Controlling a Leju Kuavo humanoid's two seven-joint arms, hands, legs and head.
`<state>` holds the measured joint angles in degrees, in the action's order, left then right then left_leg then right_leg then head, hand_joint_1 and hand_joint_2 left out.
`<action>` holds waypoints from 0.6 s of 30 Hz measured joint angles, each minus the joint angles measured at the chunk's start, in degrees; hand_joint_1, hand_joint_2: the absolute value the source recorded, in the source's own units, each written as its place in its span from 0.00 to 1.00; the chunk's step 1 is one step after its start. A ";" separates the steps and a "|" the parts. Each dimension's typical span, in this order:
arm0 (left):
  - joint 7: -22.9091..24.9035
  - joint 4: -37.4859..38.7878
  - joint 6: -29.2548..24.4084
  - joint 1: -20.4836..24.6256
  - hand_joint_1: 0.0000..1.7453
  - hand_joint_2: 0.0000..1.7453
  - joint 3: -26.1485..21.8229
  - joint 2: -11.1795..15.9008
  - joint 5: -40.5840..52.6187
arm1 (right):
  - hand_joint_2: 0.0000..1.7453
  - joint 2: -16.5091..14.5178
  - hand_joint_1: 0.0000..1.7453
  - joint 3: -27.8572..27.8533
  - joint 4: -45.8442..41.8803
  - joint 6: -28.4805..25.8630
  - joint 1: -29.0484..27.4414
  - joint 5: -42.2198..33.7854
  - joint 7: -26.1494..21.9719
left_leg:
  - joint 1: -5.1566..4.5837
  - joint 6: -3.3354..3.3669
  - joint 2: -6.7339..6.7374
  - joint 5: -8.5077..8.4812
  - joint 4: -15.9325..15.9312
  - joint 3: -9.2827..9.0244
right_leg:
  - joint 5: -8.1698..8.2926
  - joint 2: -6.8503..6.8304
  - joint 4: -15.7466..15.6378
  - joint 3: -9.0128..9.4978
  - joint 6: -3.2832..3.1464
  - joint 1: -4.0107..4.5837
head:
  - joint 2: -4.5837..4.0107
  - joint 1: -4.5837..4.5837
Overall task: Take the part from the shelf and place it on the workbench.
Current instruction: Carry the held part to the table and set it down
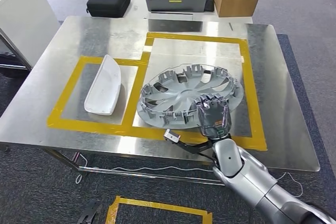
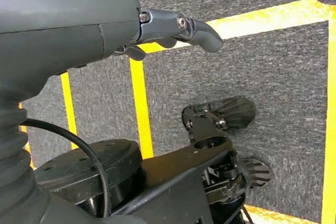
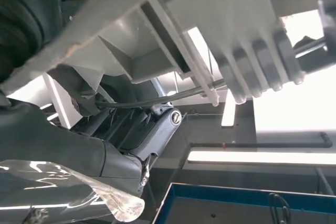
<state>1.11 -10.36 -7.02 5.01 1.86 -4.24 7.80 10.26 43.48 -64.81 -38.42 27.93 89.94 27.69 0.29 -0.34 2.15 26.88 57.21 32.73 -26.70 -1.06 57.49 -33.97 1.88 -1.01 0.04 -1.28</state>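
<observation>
One hand, the right hand [image 1: 213,115], has its fingers [image 1: 210,99] curled over the near rim of the grey wheel cover [image 1: 190,94], gripping it; the cover lies inside the larger yellow-taped zone [image 1: 253,103] of the steel workbench [image 1: 285,129], its near edge apparently slightly raised. A white moulded part [image 1: 104,85] rests in the adjacent smaller zone. Judgement: placement is nearly complete, with release and withdrawal outstanding; the left hand [image 2: 118,30] hangs over carpet, its fingers extended and holding nothing.
</observation>
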 joint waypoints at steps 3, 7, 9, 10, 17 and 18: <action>0.00 0.00 0.00 0.00 0.00 1.00 0.00 0.00 0.01 | 1.00 0.11 1.00 0.34 0.13 0.00 0.05 0.00 0.00 | 0.00 0.00 0.00 0.00 0.00 0.00 | 0.00 0.00 0.00 0.00 0.00 0.00 | 0.00 -0.01; -0.18 0.00 0.00 0.01 0.00 1.00 0.00 0.00 -0.10 | 1.00 0.45 1.00 0.70 0.14 1.05 0.23 0.00 4.44 | 0.00 0.00 -0.01 0.00 0.01 0.00 | 0.00 -0.02 0.00 0.00 0.00 0.00 | 0.00 0.00; -0.38 0.00 0.00 0.00 0.00 1.00 0.00 0.00 -0.21 | 1.00 0.92 1.00 0.93 -0.23 3.00 0.51 -0.05 8.42 | 0.00 0.00 -0.01 0.00 0.02 0.00 | 0.00 -0.04 0.00 0.01 0.00 0.00 | 0.00 0.01; -0.43 0.00 0.00 -0.01 0.00 1.00 0.00 0.00 -0.22 | 1.00 1.15 1.00 0.95 -0.46 3.83 0.67 -0.07 9.25 | 0.00 0.00 -0.01 0.00 0.02 0.00 | 0.00 -0.03 0.00 0.01 0.00 0.00 | 0.00 -0.01; -0.55 0.00 0.00 0.04 0.00 1.00 0.00 0.00 -0.22 | 1.00 2.26 1.00 0.87 -1.24 5.02 1.08 -0.07 9.42 | 0.00 0.04 0.04 0.03 0.08 0.00 | 0.03 0.07 0.00 0.00 0.05 -0.01 | 0.00 -0.01; -0.55 0.00 0.00 0.03 0.00 1.00 0.00 0.00 -0.21 | 1.00 2.31 1.00 0.83 -1.31 5.07 1.06 -0.07 9.42 | 0.00 0.04 0.04 0.03 0.08 0.00 | 0.03 0.06 0.00 0.00 0.05 -0.01 | 0.00 0.00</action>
<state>0.57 -10.36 -7.02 5.04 1.86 -4.24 7.59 12.56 44.30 -66.11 -33.36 28.99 89.88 37.11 0.30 -0.30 2.19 26.91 57.29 32.73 -26.67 -1.01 57.49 -33.96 1.93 -1.03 0.04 -1.28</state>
